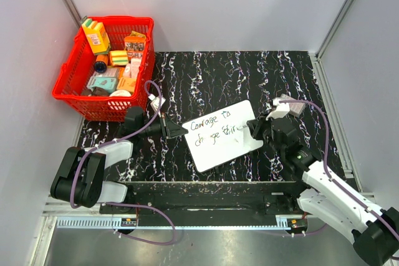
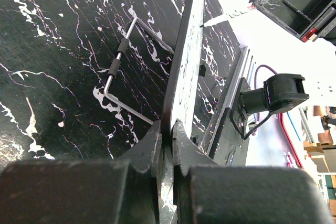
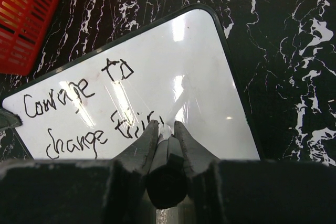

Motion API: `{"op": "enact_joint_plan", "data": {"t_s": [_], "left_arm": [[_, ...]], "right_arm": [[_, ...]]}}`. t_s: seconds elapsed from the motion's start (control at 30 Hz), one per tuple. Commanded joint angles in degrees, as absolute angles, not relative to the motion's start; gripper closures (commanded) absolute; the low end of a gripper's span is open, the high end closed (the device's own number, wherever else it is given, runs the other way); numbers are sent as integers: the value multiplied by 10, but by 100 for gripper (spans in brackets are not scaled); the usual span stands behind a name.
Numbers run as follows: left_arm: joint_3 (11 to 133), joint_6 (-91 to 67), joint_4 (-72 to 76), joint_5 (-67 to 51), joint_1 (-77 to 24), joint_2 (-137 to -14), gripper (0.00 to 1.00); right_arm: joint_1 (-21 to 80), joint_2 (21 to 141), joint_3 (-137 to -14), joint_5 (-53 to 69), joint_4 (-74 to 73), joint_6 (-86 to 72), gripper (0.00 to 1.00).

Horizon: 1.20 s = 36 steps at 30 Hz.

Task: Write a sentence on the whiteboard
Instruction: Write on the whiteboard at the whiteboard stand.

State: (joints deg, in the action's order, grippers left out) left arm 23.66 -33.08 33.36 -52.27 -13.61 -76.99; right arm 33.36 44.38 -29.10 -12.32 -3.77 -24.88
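The two fingers of the right gripper [image 3: 167, 129] are closest to the lens, and they pinch a dark marker [image 3: 167, 177] tightly between them. The marker points down at the whiteboard [image 3: 173, 66], at the end of the lower line of writing; its tip is hidden, so I cannot tell if it touches. The sentence [image 3: 79, 108] reads "Courage to" above and "change" below, followed by a word that the fingers partly cover. The whiteboard is in the middle of the black marbled table [image 1: 249, 73], turned at an angle between the two arms. The fingers of the left gripper [image 2: 167, 135] are pressed on its left edge and clamp it. A bent metal wire [image 2: 118, 61] shows beside the board. A red basket [image 1: 103, 66] with small packets stands in the far left corner, well apart from the board.
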Motion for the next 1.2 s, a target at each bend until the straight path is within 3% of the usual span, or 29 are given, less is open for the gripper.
{"op": "enact_joint_plan", "data": {"t_s": [0.0, 0.4, 1.17], "left_arm": [[244, -258, 337, -460, -134, -783, 100], [244, -258, 336, -460, -134, -784, 100], [243, -258, 335, -461, -134, -782, 100]], "right_arm": [[331, 430, -285, -119, -55, -246, 100], [331, 401, -320, -135, -28, -252, 100], [331, 466, -326, -191, -5, -237, 100]]}}
